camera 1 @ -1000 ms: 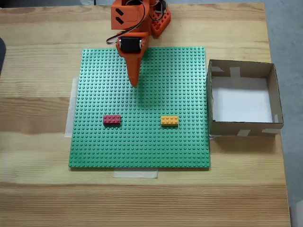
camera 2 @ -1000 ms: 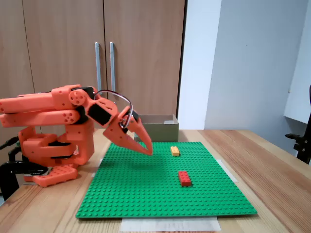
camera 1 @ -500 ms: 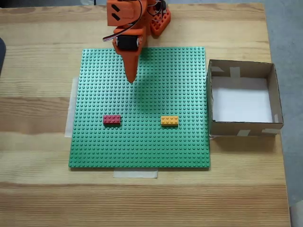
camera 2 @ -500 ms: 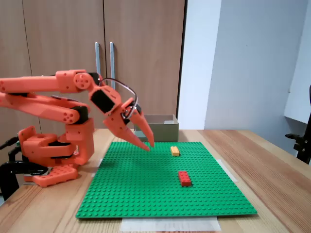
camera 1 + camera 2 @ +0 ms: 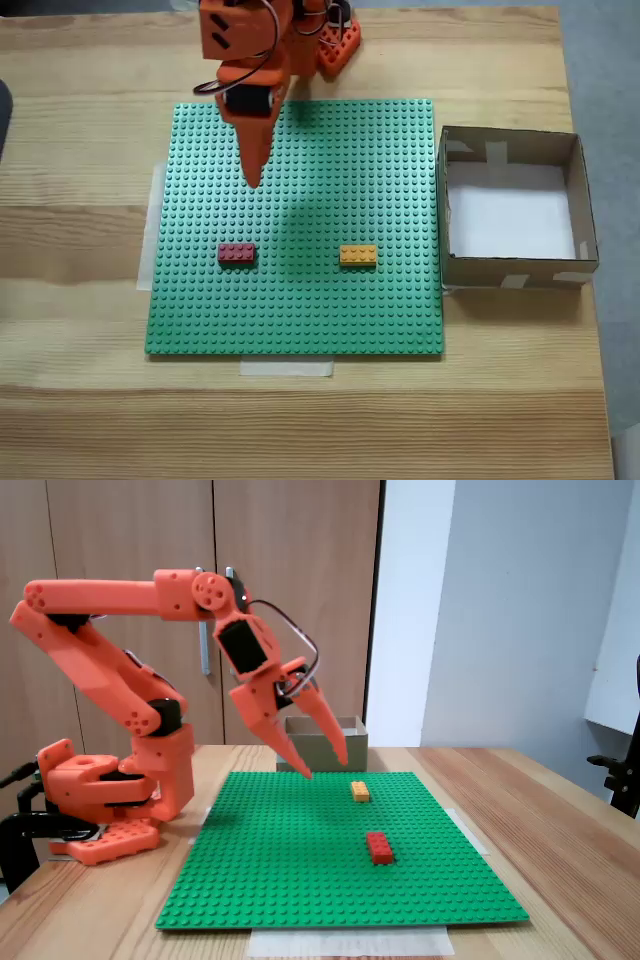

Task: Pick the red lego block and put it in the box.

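The arm has risen and swung since a second ago: then it lay folded low with the gripper (image 5: 322, 762) pointing just above the green baseplate (image 5: 390, 310); now the elbow is lifted high in the side fixed view, and in the top fixed view the gripper tip (image 5: 252, 180) has shifted toward the baseplate's left half. Its fingers have parted a little — a narrow-to-moderate gap shows in the side view — and it holds nothing. I read this as the reach toward the brick just beginning; the grasp itself is not yet started.

The red lego block (image 5: 237, 254) has not moved. It sits on the baseplate toward its lower left in the top view, well apart from the gripper, which hangs in the air above the upper left part of the plate. In the side view the block (image 5: 379, 847) lies nearer the camera than the orange-yellow brick (image 5: 360, 791).

Counted: one red brick, one orange-yellow brick (image 5: 358, 256), one baseplate, one box (image 5: 512, 277). The box stands on the bench (image 5: 80, 400) just beside the baseplate's right edge — empty, white floor showing.
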Available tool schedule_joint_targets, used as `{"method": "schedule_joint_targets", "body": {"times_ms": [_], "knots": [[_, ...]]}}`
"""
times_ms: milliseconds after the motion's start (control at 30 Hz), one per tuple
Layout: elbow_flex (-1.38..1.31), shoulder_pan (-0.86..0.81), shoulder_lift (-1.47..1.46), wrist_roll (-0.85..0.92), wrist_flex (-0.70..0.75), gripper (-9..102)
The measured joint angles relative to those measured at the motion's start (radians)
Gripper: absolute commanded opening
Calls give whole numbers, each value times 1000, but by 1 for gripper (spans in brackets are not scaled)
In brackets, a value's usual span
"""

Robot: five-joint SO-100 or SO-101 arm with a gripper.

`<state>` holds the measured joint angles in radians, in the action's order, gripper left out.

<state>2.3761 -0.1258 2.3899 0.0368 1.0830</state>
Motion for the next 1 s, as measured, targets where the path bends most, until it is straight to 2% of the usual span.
{"method": "schedule_joint_targets", "body": {"times_ms": [200,633,1000], "knots": [[-133,-23,-144,21,49,28],[-371,-46,-408,118,156,31],[-489,-54,-646,175,144,31]]}}
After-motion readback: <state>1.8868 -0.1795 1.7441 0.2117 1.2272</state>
